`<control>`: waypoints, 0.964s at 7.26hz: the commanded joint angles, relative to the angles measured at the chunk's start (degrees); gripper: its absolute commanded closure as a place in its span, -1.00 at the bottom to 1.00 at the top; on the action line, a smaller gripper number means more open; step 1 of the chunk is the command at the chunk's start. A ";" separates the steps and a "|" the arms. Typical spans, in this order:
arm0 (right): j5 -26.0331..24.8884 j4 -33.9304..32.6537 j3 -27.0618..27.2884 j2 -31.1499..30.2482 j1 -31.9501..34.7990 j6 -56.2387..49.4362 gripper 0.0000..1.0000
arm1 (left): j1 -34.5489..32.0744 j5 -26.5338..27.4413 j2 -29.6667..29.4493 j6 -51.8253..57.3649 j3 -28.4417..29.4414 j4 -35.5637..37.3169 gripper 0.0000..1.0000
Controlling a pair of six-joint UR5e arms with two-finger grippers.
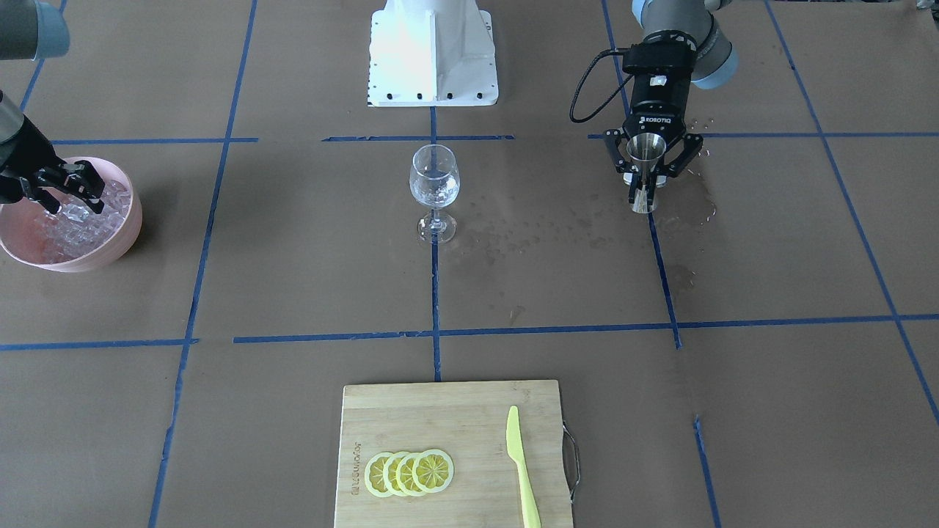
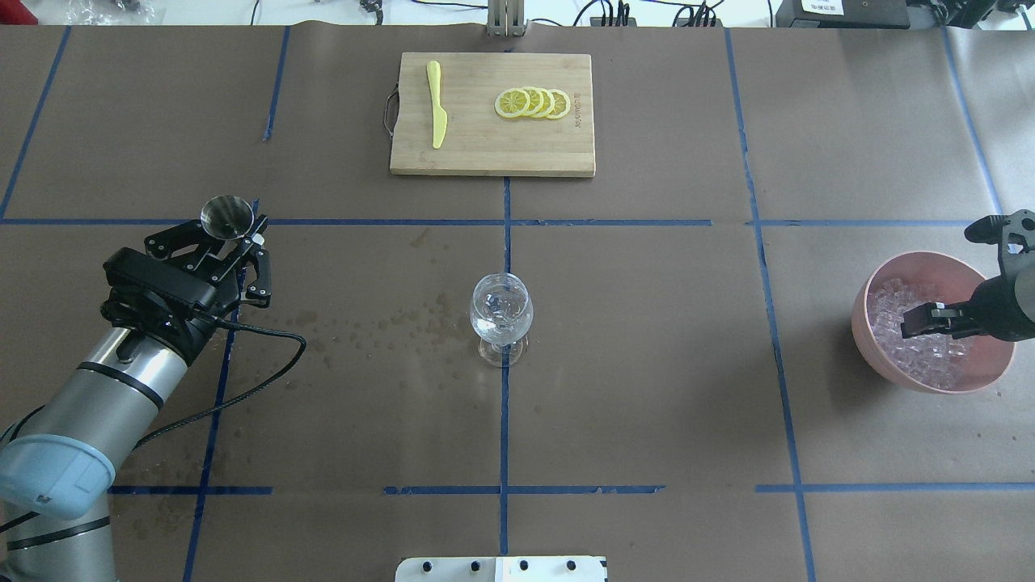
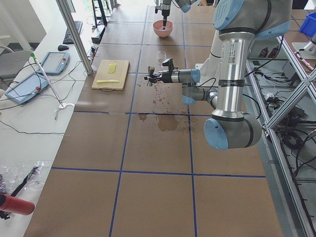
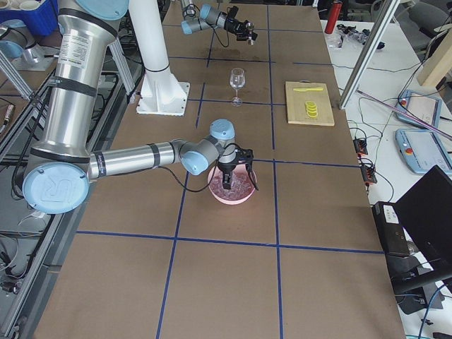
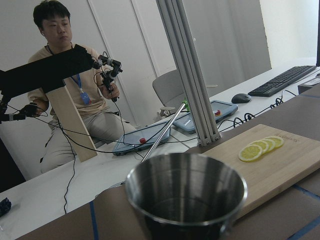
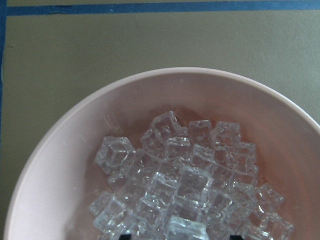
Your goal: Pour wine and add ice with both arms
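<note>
Holding the steel jigger [image 2: 226, 218] by its waist in the closed left gripper [image 1: 645, 172], left of the wine glass [image 2: 501, 311], mouth up and long axis vertical, likely to keep any wine, unseen here, from spilling, with the right gripper [image 1: 71, 196], fingers apart, down among the ice [image 6: 185, 185] in the pink bowl [image 6: 60, 150] at far right.

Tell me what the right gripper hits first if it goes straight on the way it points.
The ice. The right gripper points down into the pink bowl, open, and the heaped cubes lie right under its tips. How near they are, I cannot tell.
</note>
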 commanded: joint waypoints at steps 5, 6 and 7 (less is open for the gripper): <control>-0.01 0.00 0.00 0.09 0.61 -0.18 0.57 | 0.00 0.00 -0.08 0.00 0.26 0.00 1.00; 0.17 0.00 0.00 0.09 1.05 -0.53 0.69 | 0.00 0.00 -0.08 0.00 0.44 0.00 1.00; 0.78 0.00 0.53 0.00 2.62 -0.62 1.00 | 0.00 0.00 -0.26 0.00 0.44 0.00 1.00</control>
